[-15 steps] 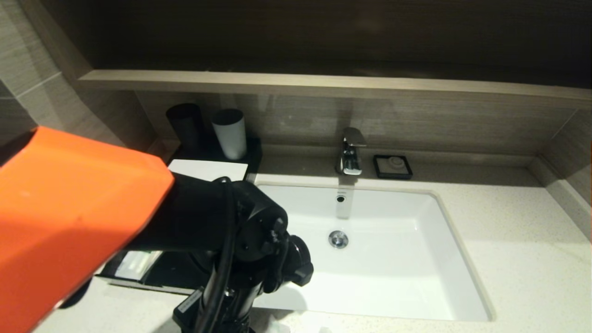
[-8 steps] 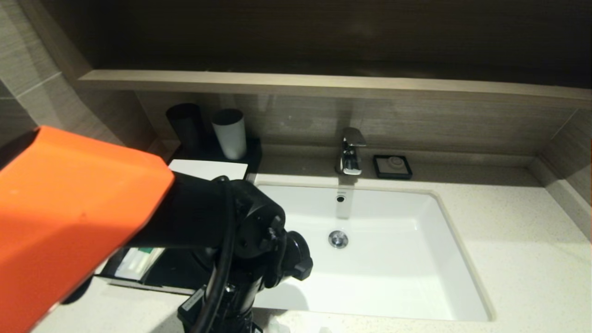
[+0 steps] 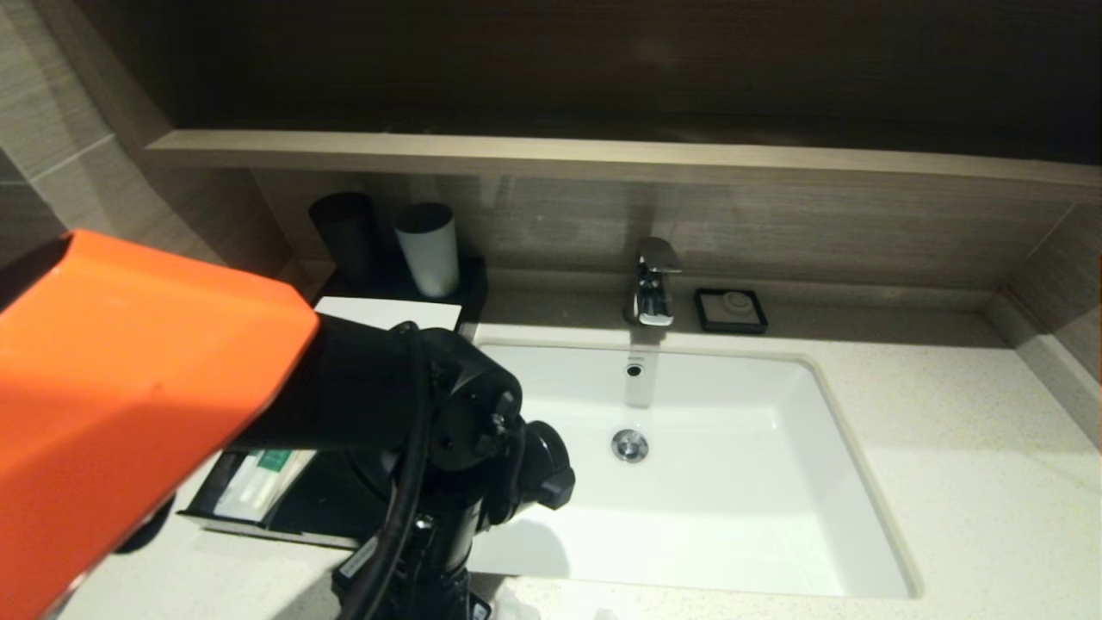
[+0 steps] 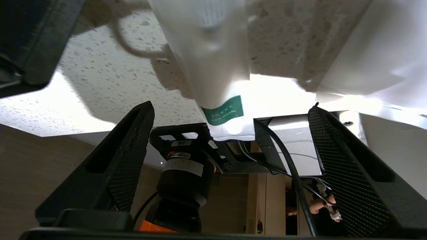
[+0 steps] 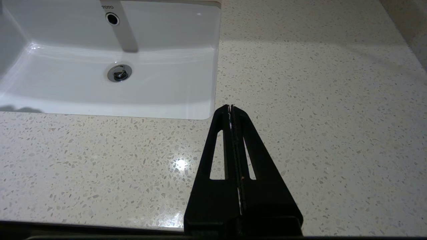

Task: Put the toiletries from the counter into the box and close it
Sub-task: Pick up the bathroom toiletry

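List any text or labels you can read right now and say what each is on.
"TOTO": on the sink basin, by the overflow hole.
Green label with pale print on the white packet between the open left gripper fingers: too small to read.
Sticker on the left arm: unreadable.
Green print on the packet in the box: unreadable.

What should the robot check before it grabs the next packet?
1. Left hand open: ok, its fingers are spread wide.
2. Target lined up: ok, the green-label packet is already in the gap between the fingers.
3. Box ready: ok, its drawer is pulled out, with a stored packet inside.
4. Right hand out of the way: ok, it is shut and sits over the counter beside the sink.
5. Other packets left to pick: cannot tell, the left arm hides much of the counter in the head view.
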Available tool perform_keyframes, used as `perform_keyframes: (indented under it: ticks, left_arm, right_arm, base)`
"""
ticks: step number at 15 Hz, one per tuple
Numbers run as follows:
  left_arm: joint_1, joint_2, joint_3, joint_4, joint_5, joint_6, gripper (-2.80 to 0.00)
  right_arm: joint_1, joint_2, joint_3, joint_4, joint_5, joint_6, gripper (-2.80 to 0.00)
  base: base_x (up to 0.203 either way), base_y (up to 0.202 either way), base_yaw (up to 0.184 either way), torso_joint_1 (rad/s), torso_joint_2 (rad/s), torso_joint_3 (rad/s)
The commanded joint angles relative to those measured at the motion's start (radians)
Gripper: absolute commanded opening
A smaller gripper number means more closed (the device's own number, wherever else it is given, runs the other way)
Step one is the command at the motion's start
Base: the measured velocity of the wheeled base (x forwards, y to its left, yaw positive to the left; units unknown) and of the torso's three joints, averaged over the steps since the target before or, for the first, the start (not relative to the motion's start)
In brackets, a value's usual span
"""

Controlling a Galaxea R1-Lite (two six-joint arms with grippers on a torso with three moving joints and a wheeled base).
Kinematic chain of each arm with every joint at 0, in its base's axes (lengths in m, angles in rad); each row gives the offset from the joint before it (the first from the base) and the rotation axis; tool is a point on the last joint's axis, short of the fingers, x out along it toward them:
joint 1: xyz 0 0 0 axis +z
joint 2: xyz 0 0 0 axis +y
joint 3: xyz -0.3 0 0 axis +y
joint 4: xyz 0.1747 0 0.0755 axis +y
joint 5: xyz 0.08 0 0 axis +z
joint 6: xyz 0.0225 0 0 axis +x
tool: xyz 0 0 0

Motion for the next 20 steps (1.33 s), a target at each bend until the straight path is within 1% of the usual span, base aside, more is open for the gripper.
perform_keyframes:
  ticks: [1, 20]
  left_arm:
    - [0.007, -0.005, 0.0, 0.007, 0.001, -0.002, 0.0]
    - [0.022, 0.014, -0.014, 0.007, -0.004, 0.004, 0.0]
  right_arm:
    - [0.0, -0.001, 0.0, 0.0, 0.0, 0.0, -2.8]
    - [0.0, -0.001, 0.0, 0.0, 0.0, 0.0, -2.8]
  base:
    - [0.0, 0.0, 0.0, 0.0, 0.0, 0.0]
    - [0.0, 0.0, 0.0, 0.0, 0.0, 0.0]
